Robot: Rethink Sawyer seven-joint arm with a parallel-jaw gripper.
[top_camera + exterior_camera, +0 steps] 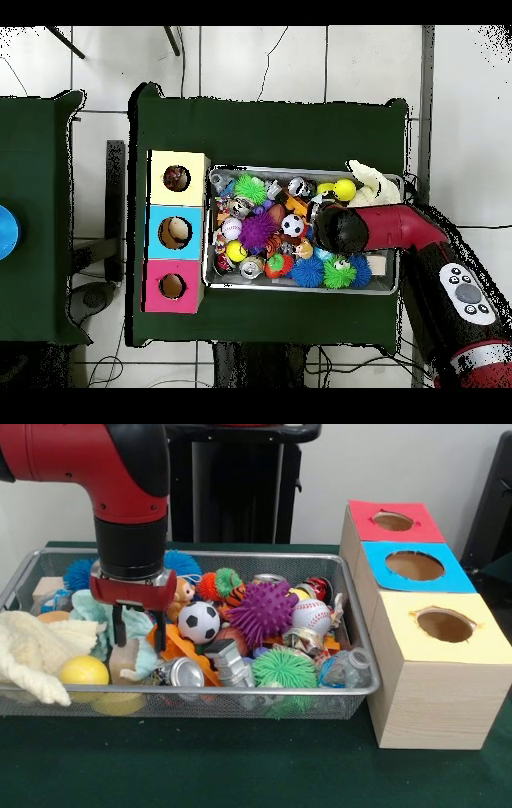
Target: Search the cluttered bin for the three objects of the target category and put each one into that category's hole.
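Front view: gripper point(138, 634) open over bin point(352, 634); 3 holes, 1 soccer ball point(198, 622).

My arm point(96, 464) was red and black, and my gripper point(138, 634) had a red band above black fingers. The box's hole tops were red point(394, 522), blue point(416, 566) and yellow point(445, 626) over pale wood. In the silver mesh bin point(240, 704) lay a black-and-white soccer ball point(198, 622), a purple spiky ball point(262, 610), a green spiky ball point(284, 668), a red-stitched white baseball point(312, 616), a yellow ball point(82, 670) and a cream cloth point(36, 648). The table cover point(240, 768) was dark green.
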